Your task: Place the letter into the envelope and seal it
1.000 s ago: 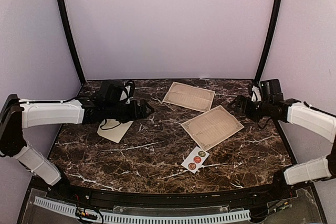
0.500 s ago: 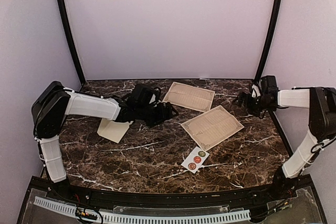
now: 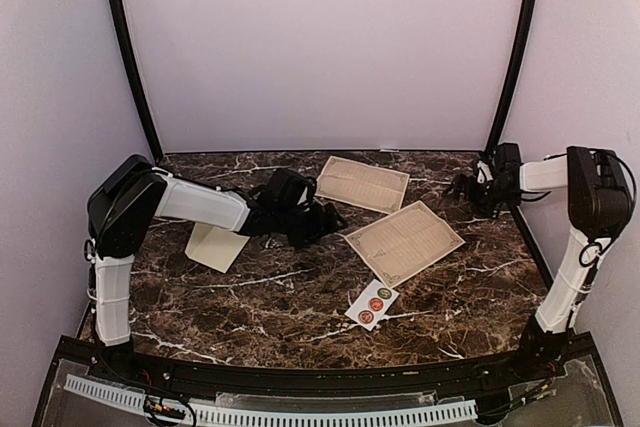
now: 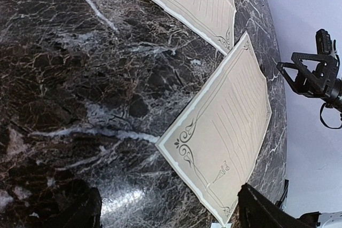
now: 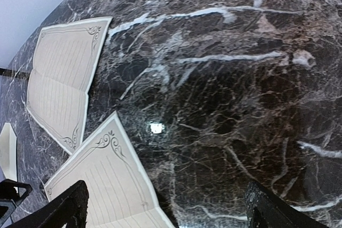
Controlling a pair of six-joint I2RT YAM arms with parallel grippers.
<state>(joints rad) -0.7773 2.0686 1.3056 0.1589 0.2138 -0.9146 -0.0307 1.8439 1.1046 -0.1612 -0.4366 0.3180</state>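
— Since a second ago my left gripper [image 3: 332,219] has swung from the left side of the table [image 3: 270,302] toward its middle. My right arm has folded upright at its edge. None of the papers has shifted.

— Holding anything?

— No. The left fingers stand wide apart with only marble and paper showing between them, and the right gripper [image 3: 462,187] is just as slack and bare.

— Where is the envelope?

— Behind my left tool. The envelope [image 3: 215,249] lies flat at the left, partly under my forearm, so I cannot tell its long axis.

— And the letter?

— The near letter sheet [image 3: 405,242] lies between my two grippers. Its left corner is just beside my left fingertips. Its long axis runs from that corner toward the far right. The far letter sheet [image 3: 362,184] lies beyond it, just touching.

— Which arm goes?

— The left, I judge. That corner sits squarely ahead of its open fingers, while the right wrist view has the sheet off to one side.
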